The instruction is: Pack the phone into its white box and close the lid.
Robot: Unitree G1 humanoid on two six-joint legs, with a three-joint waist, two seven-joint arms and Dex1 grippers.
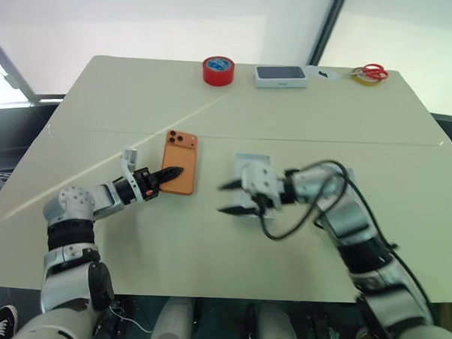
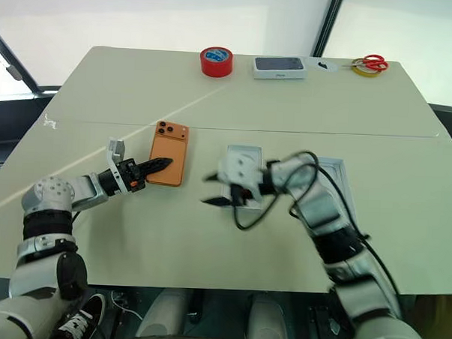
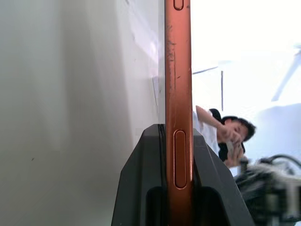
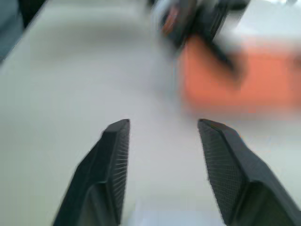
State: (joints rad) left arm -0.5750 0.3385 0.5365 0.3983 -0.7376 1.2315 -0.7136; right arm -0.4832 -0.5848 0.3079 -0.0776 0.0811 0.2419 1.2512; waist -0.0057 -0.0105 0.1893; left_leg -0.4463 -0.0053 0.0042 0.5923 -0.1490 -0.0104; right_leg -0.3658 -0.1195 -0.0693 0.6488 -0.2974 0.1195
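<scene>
Pinching the phone (image 1: pixel 180 161) by its left long edge with the left gripper (image 1: pixel 171 172), fingers (image 3: pixel 141 188) pressed tight on both faces right at the side button. Lying near-flat just over the table (image 1: pixel 139 98), back up, long axis running away from the robot, camera bump at the far end. Can't tell whether fully lifted or only tipped up at the gripped edge.

Coming at the phone from its near left corner, forearm low and roughly level, pointing across to the right. Nearer arm by a mile and already holding, so probably no handover needed.

Off to the right of the phone: right gripper (image 1: pixel 225 199), spread wide with nothing in it, aimed back toward the phone and tilted down a bit, elbow bent outward. Just beneath it, also right of the phone, a shallow white piece (image 2: pixel 245 155). Further right again, half hidden by the forearm, a second white piece (image 2: pixel 340 178). Honestly can't say which is the white box and which the lid.

Key bit for the next move, just guessing: carrying the phone sideways to the right, long axis kept parallel to the tray's, seemingly lined up already. Might need the right gripper cleared out first, moving right over the tray. Biggest worry: thin edge grip twisting or slipping on the way over
</scene>
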